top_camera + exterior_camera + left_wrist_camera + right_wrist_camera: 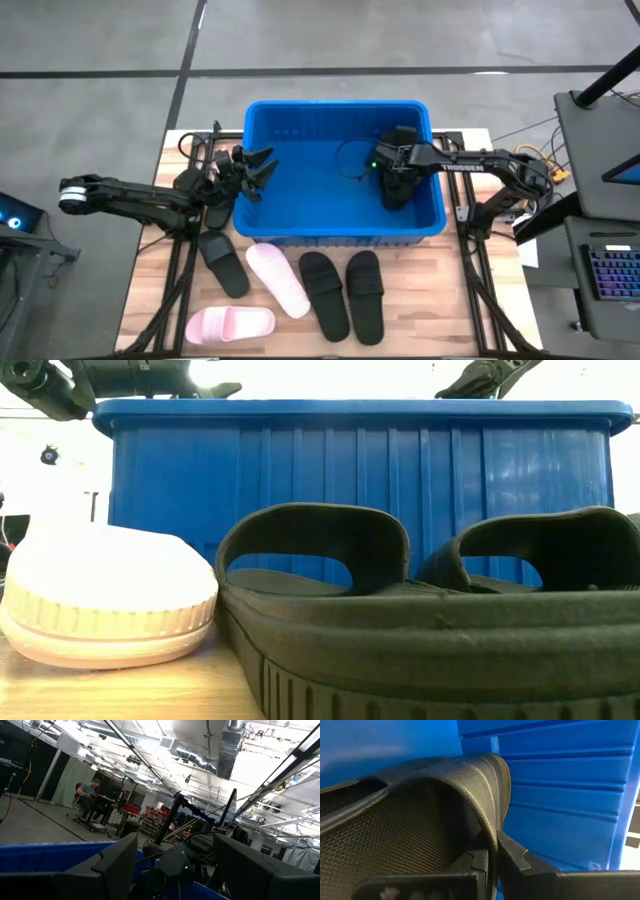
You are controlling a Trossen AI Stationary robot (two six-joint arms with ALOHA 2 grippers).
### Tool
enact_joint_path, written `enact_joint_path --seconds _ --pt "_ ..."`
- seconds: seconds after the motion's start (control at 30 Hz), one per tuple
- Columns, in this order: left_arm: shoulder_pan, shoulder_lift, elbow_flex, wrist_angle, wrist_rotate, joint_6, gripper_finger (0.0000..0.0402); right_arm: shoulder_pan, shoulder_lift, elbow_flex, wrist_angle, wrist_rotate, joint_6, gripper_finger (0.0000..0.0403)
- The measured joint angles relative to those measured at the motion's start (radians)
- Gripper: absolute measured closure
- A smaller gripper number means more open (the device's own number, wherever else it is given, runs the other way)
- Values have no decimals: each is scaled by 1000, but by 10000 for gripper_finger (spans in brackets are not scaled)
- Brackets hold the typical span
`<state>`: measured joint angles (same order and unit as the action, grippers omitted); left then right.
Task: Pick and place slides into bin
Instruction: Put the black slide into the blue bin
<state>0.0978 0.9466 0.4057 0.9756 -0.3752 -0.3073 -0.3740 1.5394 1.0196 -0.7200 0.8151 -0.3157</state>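
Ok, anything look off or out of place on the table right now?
Nothing stands out. The right gripper is shut on a black slide inside the bin; the left gripper is open over the bin's left rim. Four black and two pink slides lie loosely on the table, undamaged.

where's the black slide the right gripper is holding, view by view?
High view: black slide inside the bin, right half, under the right gripper.
Low view: not in it; the bin's front wall hides the inside.
Left wrist view: not identifiable; only the bin rim and the other arm show.
Right wrist view: slide's strap pinched between the shut fingers, ribbed bin wall behind.
Shared landmark: the blue bin.
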Motion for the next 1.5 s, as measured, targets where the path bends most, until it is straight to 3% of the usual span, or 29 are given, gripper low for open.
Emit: enact_joint_path --seconds 0.53,1.0,1.17,1.33,1.5 --pt "0 0 0 0 0 0 155 -17 1 28 -10 -63 -48 384" --pt "-1 0 0 0 0 0 155 -32 -10 40 -92 -66 -22 266" --pt "-1 0 0 0 0 0 155 -32 -27 40 -150 -69 32 246" --pt "0 -1 0 0 0 0 155 -32 -55 41 -185 -167 97 231" --pt "0 -1 0 0 0 -1 155 -32 -87 41 -191 -172 106 220"
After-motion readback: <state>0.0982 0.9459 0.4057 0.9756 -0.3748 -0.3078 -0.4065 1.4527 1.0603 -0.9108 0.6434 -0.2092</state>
